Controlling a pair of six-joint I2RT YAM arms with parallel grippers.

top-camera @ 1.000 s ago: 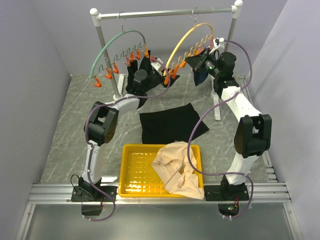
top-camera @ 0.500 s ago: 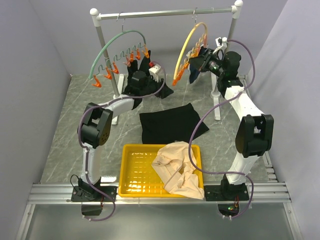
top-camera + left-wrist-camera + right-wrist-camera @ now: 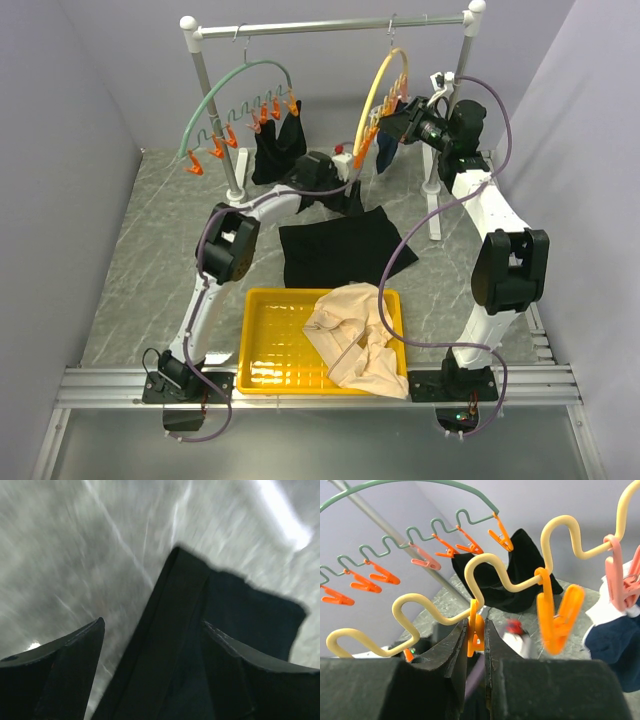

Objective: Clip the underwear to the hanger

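Note:
The black underwear point(image 3: 340, 248) lies flat on the table, behind the tray. My left gripper point(image 3: 346, 196) is open, low over its far edge. In the left wrist view, which is blurred, the black fabric point(image 3: 175, 650) lies between the spread fingers of the left gripper point(image 3: 152, 625). The pale yellow hanger point(image 3: 378, 85) hangs on the rail, turned nearly edge-on. My right gripper point(image 3: 400, 120) is shut on one of its orange clips point(image 3: 476, 630), under the wavy yellow wire point(image 3: 485, 565) in the right wrist view point(image 3: 475, 625).
The green hanger point(image 3: 235, 85) holds another black garment point(image 3: 275, 140). A navy white-trimmed garment point(image 3: 385, 155) hangs from the yellow hanger. The yellow tray point(image 3: 262, 340) holds a beige garment point(image 3: 350, 335). The rack's posts point(image 3: 215, 110) stand behind.
My left gripper has swung down, from the black garment at the green hanger to the underwear on the table. The yellow hanger has turned edge-on with the right gripper on its clip.

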